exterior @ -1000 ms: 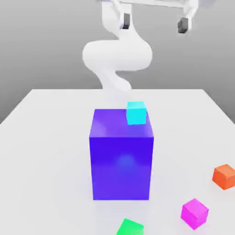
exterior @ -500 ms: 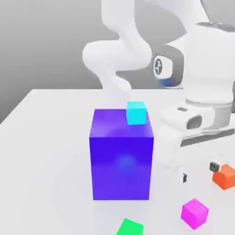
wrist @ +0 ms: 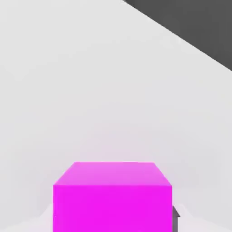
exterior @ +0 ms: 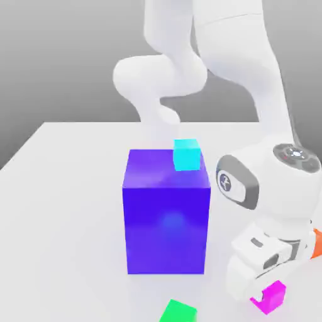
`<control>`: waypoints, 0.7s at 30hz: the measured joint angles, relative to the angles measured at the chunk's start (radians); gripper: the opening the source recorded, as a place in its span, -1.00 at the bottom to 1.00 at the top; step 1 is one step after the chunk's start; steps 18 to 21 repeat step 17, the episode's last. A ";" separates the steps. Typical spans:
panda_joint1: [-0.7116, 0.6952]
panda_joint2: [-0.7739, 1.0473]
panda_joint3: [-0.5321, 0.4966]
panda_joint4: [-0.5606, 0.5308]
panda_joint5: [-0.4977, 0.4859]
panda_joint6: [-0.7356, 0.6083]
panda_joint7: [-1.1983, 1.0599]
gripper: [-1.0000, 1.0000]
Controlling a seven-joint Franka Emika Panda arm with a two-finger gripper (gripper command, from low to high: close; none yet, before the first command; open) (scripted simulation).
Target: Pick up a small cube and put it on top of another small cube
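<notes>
Tool [exterior: 258, 295] at magenta cube [exterior: 270, 298], cyan cube [exterior: 187, 155] (perched) atop blue-violet block [exterior: 166, 220]

The white table [exterior: 69, 239] carries blue-violet, magenta, green, orange blocks.

- Finish on that big block [exterior: 166, 220]? Looks glossy, smooth, kinda plastic.
- Yep, and same smooth plastic look on the magenta cube [wrist: 113, 206]. More matt on the pale tabletop [exterior: 75, 220], tbh.

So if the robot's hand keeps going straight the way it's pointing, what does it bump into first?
Probably the pink cube, since the hand points down right at it; how close they are is hard to tell.
</notes>
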 joint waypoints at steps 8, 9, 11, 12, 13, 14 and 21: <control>-0.136 -0.203 -0.014 -0.001 0.135 -0.197 -0.027 -1.00; -0.163 -0.217 -0.036 0.008 0.154 -0.218 -0.020 -1.00; -0.213 -0.211 -0.079 0.032 0.185 -0.234 -0.001 -1.00; -0.224 -0.186 -0.091 0.040 0.190 -0.216 0.006 -1.00; -0.228 -0.156 -0.099 0.045 0.191 -0.191 0.010 -1.00; -0.229 -0.123 -0.104 0.049 0.189 -0.161 0.014 -1.00; -0.229 -0.101 -0.107 0.051 0.187 -0.141 0.017 1.00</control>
